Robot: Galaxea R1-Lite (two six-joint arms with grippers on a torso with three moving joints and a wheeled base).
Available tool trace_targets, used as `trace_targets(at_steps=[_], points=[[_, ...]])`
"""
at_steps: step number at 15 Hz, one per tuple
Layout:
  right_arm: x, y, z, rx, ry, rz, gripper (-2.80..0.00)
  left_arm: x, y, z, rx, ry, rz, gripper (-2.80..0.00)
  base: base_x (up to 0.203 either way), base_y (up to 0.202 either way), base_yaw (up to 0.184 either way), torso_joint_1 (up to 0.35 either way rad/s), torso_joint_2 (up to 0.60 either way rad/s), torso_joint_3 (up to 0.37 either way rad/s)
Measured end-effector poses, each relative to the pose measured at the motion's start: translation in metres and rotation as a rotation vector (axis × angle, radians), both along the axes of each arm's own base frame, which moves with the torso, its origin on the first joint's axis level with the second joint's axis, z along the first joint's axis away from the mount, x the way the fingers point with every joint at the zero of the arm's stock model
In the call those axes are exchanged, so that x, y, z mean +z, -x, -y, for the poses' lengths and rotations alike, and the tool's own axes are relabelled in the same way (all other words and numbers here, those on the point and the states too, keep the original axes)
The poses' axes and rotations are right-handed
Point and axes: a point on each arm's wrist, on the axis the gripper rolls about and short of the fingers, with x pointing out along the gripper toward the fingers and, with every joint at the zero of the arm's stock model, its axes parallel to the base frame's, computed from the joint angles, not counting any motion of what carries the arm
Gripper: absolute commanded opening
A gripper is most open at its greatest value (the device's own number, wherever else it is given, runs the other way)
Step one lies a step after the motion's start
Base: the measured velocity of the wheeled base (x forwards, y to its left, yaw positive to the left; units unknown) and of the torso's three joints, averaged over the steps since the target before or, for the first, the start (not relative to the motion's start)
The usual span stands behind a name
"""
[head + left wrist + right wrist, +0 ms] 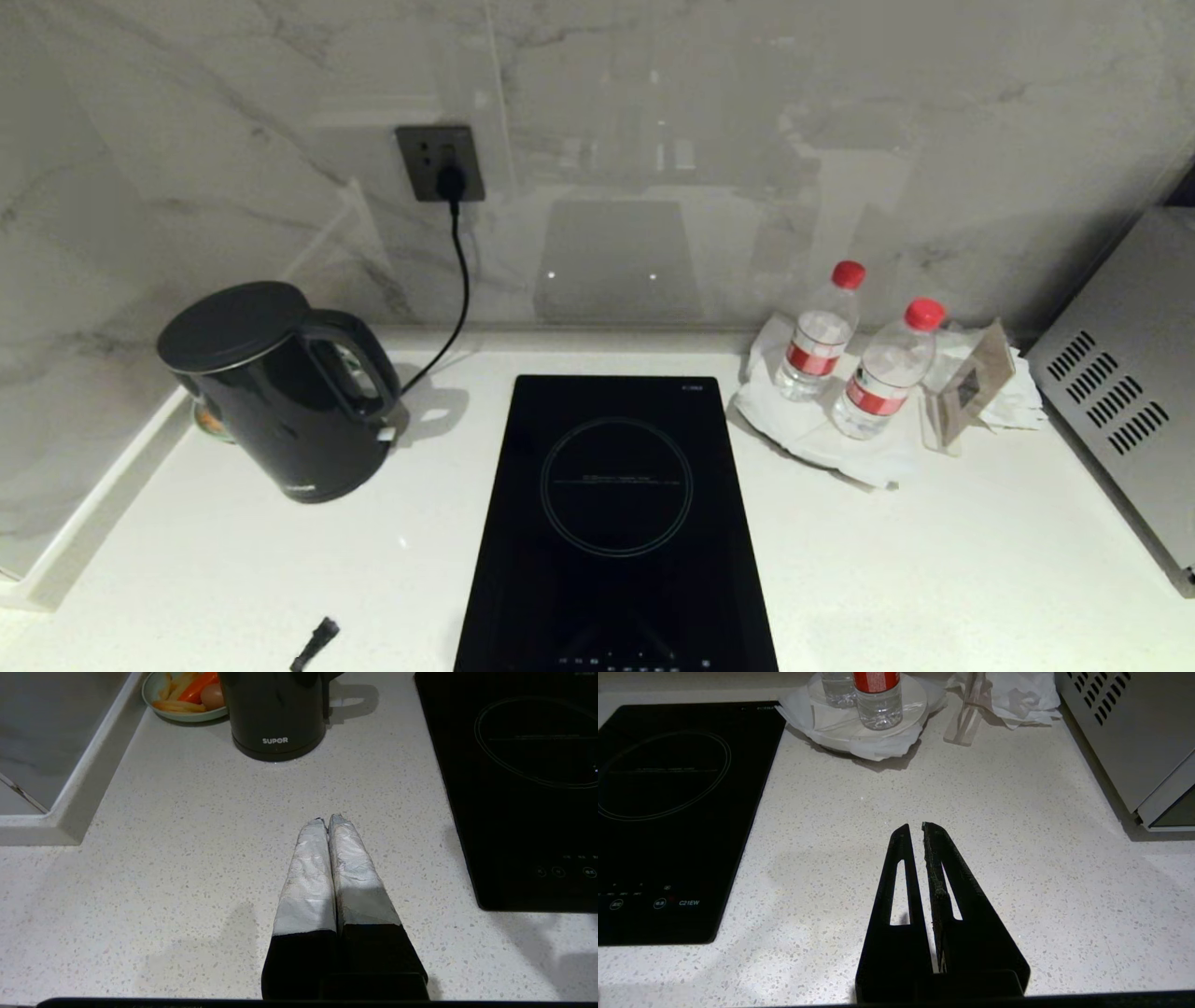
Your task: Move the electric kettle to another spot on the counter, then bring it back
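The electric kettle [280, 392], glossy black with a flat lid and loop handle, stands upright at the left back of the white speckled counter [934, 560]. In the left wrist view the kettle [275, 714] is straight ahead of my left gripper [327, 819], well apart from it. That gripper's tape-wrapped fingers are pressed together, shut and empty, above the bare counter [187, 858]. My right gripper [915, 828] hovers over the counter [1017, 858] right of the hob, its black fingers shut with nothing between them.
A black hob [616, 523] lies in the counter's middle. Two water bottles [817, 336] stand on white paper at the back right, beside a metal appliance [1120, 392]. A bowl of food [182, 695] sits behind the kettle. A cord [457, 299] runs from the wall socket [439, 163].
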Motion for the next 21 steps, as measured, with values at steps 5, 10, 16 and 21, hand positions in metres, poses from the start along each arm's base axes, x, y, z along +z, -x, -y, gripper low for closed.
trace_targets(at_steps=[5, 10, 16, 21], points=[[0.0, 0.0, 0.0, 0.0, 0.001, 0.0, -2.8, 0.0, 0.0, 0.0, 0.002, 0.036, 0.002, -2.8, 0.0, 0.0, 0.0, 0.002, 0.0, -0.04], [0.0, 0.0, 0.0, 0.0, 0.001, 0.0, -2.8, 0.01, 0.003, 0.0, 0.004, 0.044, 0.028, -2.8, 0.0, 0.0, 0.0, 0.0, 0.0, 0.0], [0.0, 0.0, 0.0, 0.0, 0.001, 0.0, -2.8, 0.096, -0.012, 0.003, -0.106, 0.045, 0.017, -2.8, 0.0, 0.0, 0.0, 0.0, 0.0, 0.0], [0.0, 0.0, 0.0, 0.0, 0.001, 0.0, -2.8, 0.13, -0.086, 0.006, -0.199, 0.058, -0.121, -2.8, 0.0, 0.0, 0.0, 0.0, 0.0, 0.0]])
